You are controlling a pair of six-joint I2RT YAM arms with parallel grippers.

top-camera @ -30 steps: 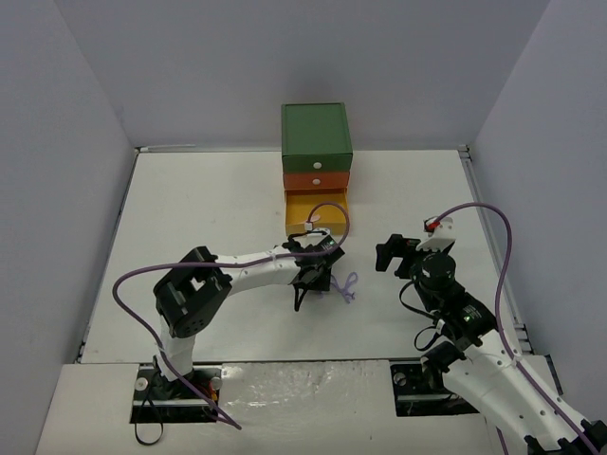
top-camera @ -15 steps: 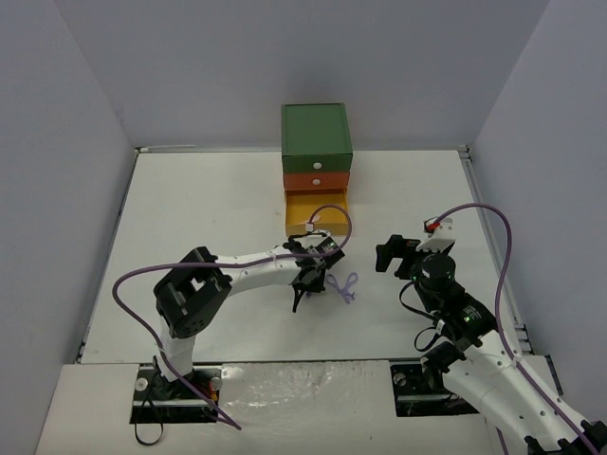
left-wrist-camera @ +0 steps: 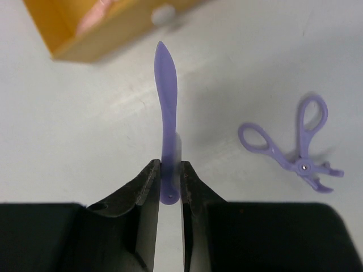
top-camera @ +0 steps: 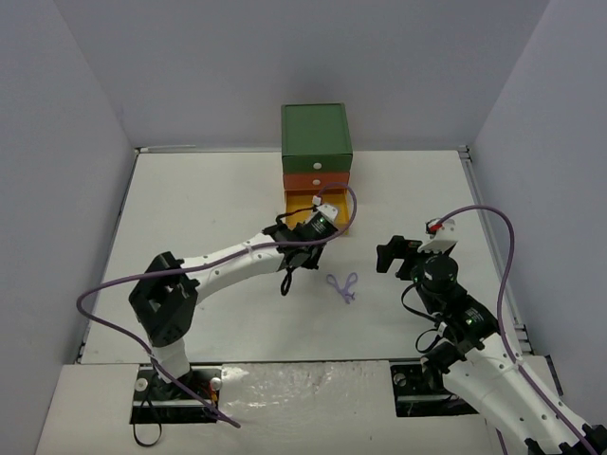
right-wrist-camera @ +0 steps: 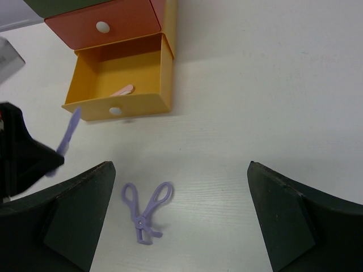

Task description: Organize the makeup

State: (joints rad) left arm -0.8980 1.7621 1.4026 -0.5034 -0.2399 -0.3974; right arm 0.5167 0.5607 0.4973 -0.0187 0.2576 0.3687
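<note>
My left gripper (left-wrist-camera: pixel 168 170) is shut on the butt end of a thin lilac spatula-shaped tool (left-wrist-camera: pixel 166 107), held off the table with its tip pointing at the front of the open yellow drawer (left-wrist-camera: pixel 108 31). From above, the left gripper (top-camera: pixel 305 245) hovers just before that drawer (top-camera: pixel 318 204). A pale orange stick (right-wrist-camera: pixel 122 90) lies inside the drawer (right-wrist-camera: pixel 159 62). A lilac scissor-shaped tool (right-wrist-camera: pixel 146 212) (top-camera: pixel 343 286) (left-wrist-camera: pixel 298 150) lies on the table. My right gripper (right-wrist-camera: pixel 187 221) stands wide open off to the right of it, holding nothing. No other makeup shows.
The drawer box (top-camera: pixel 317 133) stands at the back centre, green on top, its orange drawer (right-wrist-camera: pixel 102 25) shut and the yellow one pulled out. A purple cable (top-camera: pixel 114 327) loops beside the left arm. White walls enclose the table on three sides.
My left gripper closed on the lilac spatula tool, lifted it and carried it up-left from beside the scissor-shaped tool to the drawer front. The right arm stayed still.
</note>
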